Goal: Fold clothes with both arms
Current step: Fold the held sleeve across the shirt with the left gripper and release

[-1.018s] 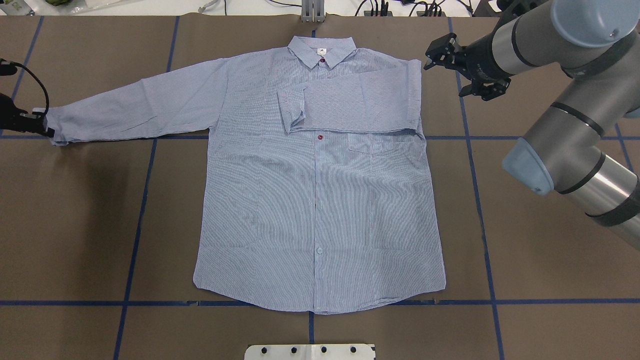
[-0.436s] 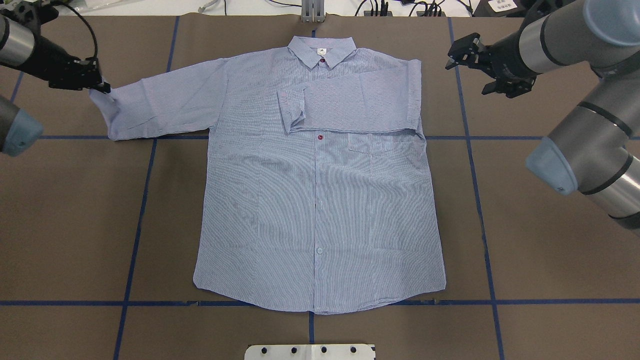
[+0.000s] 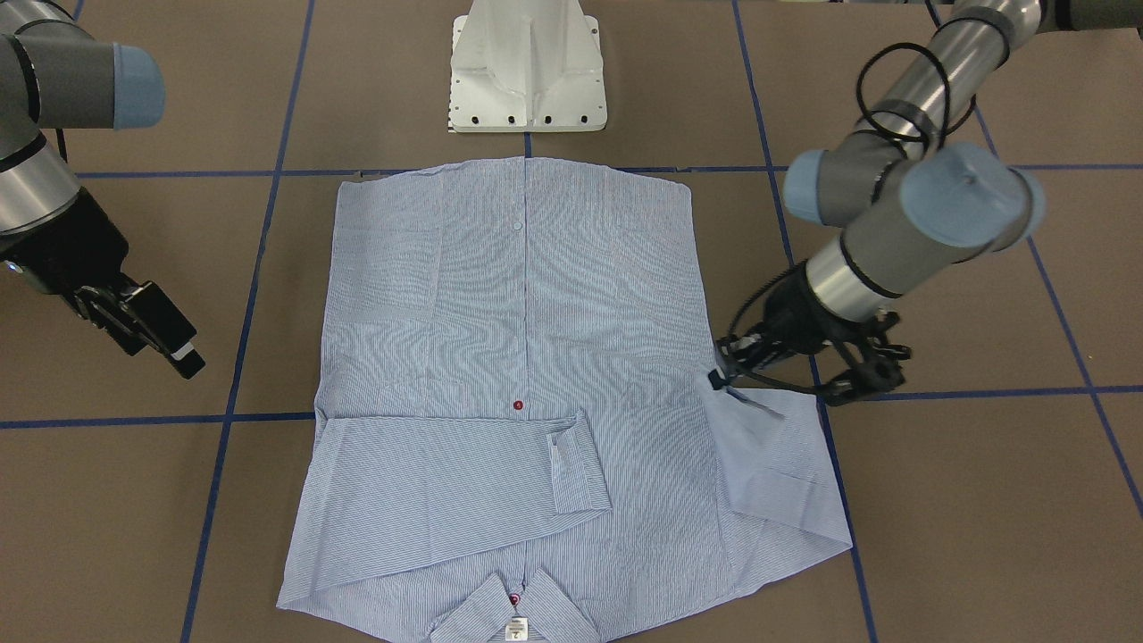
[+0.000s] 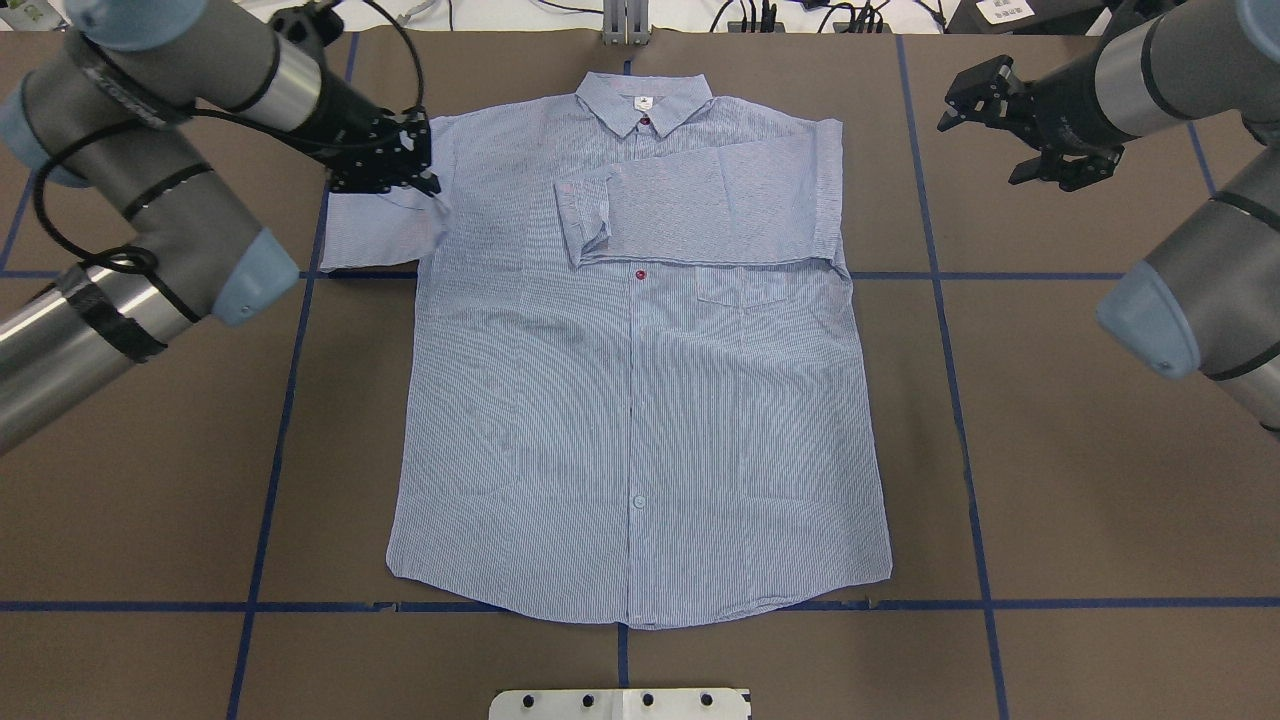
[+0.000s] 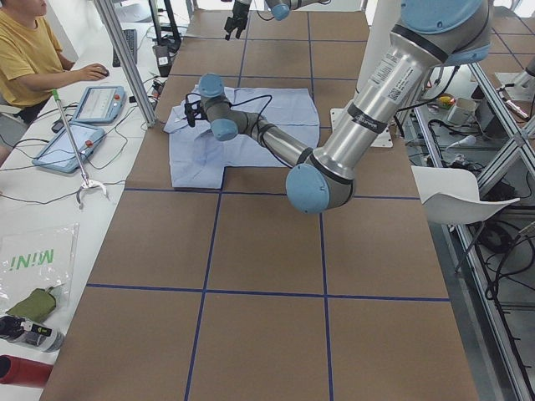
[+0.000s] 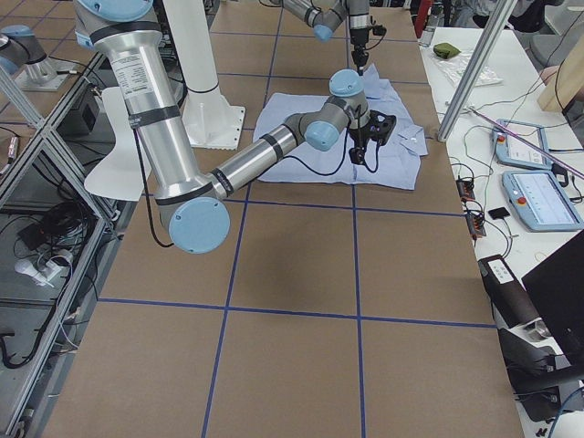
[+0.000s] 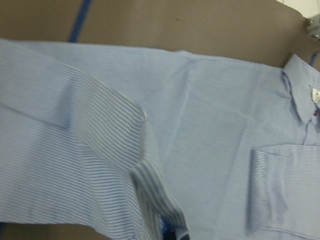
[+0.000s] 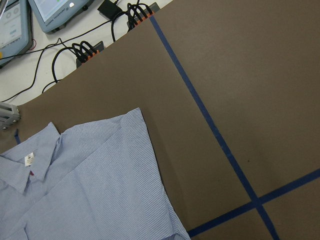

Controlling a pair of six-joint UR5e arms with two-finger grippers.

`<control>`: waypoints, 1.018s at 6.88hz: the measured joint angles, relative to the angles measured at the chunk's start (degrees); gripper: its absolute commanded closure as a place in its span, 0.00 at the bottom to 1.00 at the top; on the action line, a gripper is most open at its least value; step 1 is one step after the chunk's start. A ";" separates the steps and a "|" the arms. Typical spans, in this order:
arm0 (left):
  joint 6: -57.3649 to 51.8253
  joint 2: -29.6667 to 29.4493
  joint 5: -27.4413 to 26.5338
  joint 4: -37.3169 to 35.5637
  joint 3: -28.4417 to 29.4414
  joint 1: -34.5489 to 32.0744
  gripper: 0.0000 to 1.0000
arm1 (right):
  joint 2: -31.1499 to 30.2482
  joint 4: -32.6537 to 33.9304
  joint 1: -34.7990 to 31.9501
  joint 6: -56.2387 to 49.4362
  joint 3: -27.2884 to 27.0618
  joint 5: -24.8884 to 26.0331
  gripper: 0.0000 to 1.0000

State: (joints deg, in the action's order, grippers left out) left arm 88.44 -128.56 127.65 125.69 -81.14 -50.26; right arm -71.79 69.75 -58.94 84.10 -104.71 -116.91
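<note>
On the brown-papered table (image 4: 150, 480) you have the striped shirt (image 4: 640, 420) lying flat, front up, collar at the far edge from the robot. The right-side sleeve (image 4: 700, 210) lies folded across the chest. The left gripper (image 4: 428, 186) is clamped on the end of the left-side sleeve (image 4: 375, 230), which is doubled back toward the shoulder. The right gripper (image 4: 980, 150) hovers beside the other shoulder, fingers apart, off the cloth.

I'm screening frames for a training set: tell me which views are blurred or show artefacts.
Left wrist view: soft throughout; the shirt loses its stripes except on the near sleeve. Right wrist view: sharp, blue tape edges crisp. Overhead view: in focus, but the shirt's fine stripes ripple into moiré bands.
</note>
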 measured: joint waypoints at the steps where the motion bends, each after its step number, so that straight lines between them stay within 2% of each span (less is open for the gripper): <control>1: 5.45 -4.72 -3.42 -0.10 1.06 3.85 1.00 | -0.79 -0.09 -0.55 -0.04 -0.02 -0.16 0.00; 3: 12.86 -14.49 -10.10 0.08 7.88 9.46 1.00 | -2.77 -0.53 -1.63 -0.09 -0.84 0.11 0.00; 6: 17.56 -19.72 -14.51 0.66 13.14 11.58 1.00 | -3.62 -0.66 -2.26 -0.12 -1.43 0.14 0.00; 7: 18.23 -20.76 -16.32 1.18 14.69 12.39 0.56 | -3.68 -0.66 -2.34 -0.12 -1.47 0.02 0.00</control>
State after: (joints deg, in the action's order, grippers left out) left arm 106.67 -149.33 111.33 126.87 -66.45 -37.87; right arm -75.47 69.08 -61.29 83.97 -106.18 -116.89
